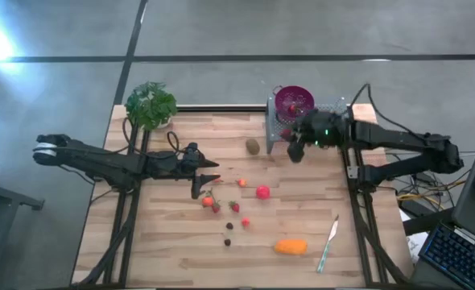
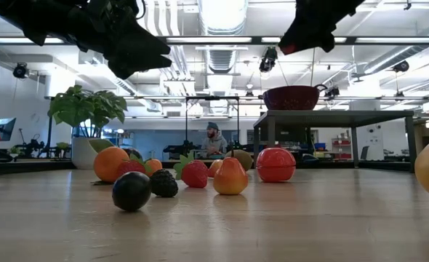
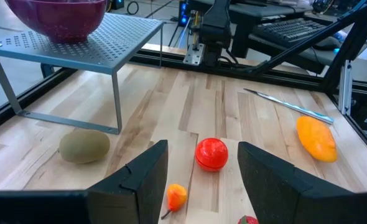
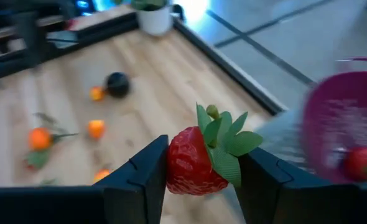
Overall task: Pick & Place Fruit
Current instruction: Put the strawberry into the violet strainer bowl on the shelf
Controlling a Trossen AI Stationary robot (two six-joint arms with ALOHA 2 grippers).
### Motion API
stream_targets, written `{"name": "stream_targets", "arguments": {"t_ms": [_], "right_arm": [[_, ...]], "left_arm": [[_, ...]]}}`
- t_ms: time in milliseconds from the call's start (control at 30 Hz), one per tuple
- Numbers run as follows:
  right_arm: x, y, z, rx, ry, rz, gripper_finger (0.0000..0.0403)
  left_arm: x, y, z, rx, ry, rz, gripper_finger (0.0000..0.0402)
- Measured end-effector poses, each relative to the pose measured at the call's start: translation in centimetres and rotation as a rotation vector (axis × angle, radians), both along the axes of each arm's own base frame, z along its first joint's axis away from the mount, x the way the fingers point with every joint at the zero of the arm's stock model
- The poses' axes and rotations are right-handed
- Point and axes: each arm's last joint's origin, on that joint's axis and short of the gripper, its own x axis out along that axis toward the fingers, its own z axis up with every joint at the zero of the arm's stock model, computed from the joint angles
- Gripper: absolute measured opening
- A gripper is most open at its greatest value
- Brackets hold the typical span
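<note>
One strawberry (image 4: 196,163) is clamped between the fingers of the right gripper (image 4: 199,177), which hangs beside the magenta colander (image 1: 293,101) on its perforated metal stand (image 1: 334,108); one more strawberry (image 4: 359,162) lies inside the colander. The left gripper (image 3: 199,180) hovers with jaws apart and empty above the table (image 1: 173,258), over the scattered fruit. One kiwi (image 1: 254,146), one red ball (image 1: 262,192), one oblong orange piece (image 1: 291,246) and one dark plum (image 2: 131,191) lie on the wood, with several small strawberries and berries between them. One pale knife (image 1: 328,240) rests just beside the orange piece.
</note>
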Motion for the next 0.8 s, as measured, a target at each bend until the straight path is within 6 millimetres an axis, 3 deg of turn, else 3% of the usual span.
{"name": "stream_targets", "arguments": {"t_ms": [400,633,800], "right_arm": [[-0.3,-7.2,2.4,0.044,0.209,-0.172,0.0137],[0.9,-11.2,1.7,0.097,0.299,-0.217,0.0159],[1.6,-13.4,0.5,0.131,0.36,-0.249,0.0147]], "left_arm": [[0.0,0.0,0.0,0.0,0.0,0.0,0.02],[0.0,0.0,0.0,0.0,0.001,-0.001,0.02],[0.0,0.0,0.0,0.006,0.001,-0.002,0.02]]}}
